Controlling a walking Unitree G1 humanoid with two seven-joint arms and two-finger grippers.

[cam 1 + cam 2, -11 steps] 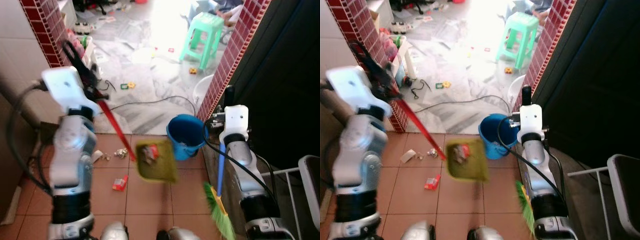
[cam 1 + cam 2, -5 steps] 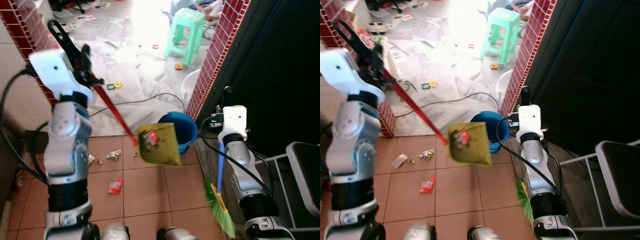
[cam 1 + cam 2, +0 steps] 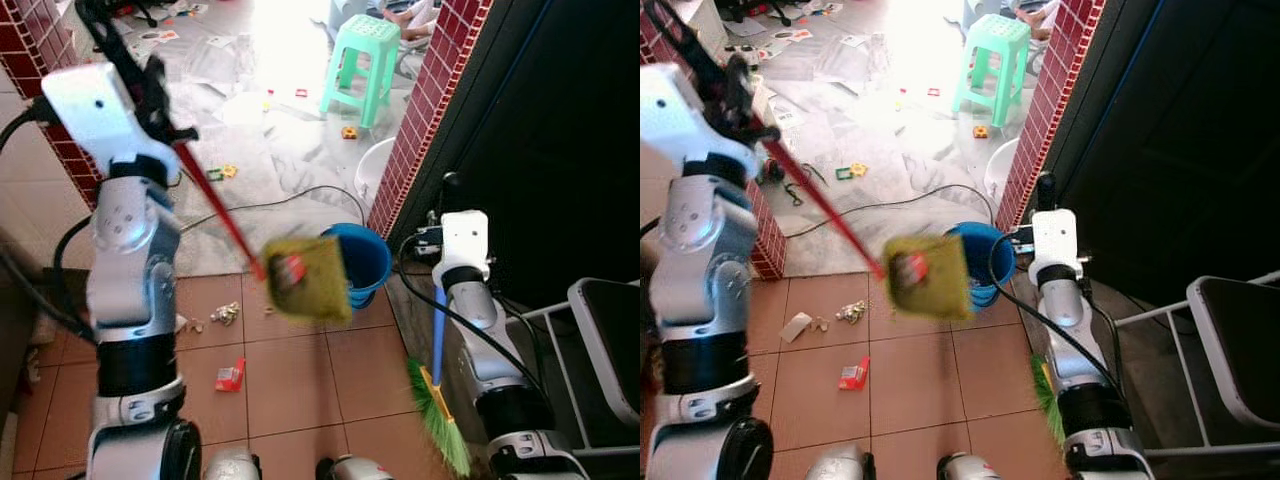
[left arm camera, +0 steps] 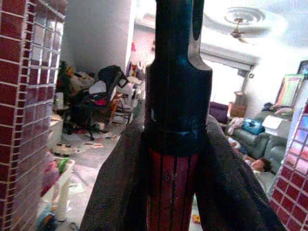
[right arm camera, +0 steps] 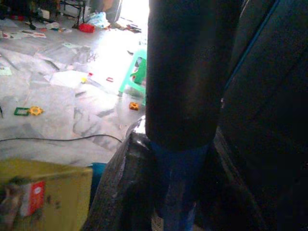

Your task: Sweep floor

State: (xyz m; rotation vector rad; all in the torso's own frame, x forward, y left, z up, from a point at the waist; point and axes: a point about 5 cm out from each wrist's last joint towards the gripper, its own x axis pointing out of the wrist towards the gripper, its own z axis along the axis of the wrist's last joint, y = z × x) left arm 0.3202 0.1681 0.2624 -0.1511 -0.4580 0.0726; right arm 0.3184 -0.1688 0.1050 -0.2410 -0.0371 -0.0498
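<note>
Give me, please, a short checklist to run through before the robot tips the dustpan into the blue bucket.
1. Left gripper clamped on the dustpan's red handle: ok.
2. Litter still in the yellow dustpan: ok, a red-and-white wrapper lies in it.
3. Dustpan over the blue bucket: not ok, it hangs beside the rim.
4. Right gripper holding the broom: ok, bristles low by the wall.
5. Floor finished: not ok, a red packet and scraps remain on the tiles.
</note>
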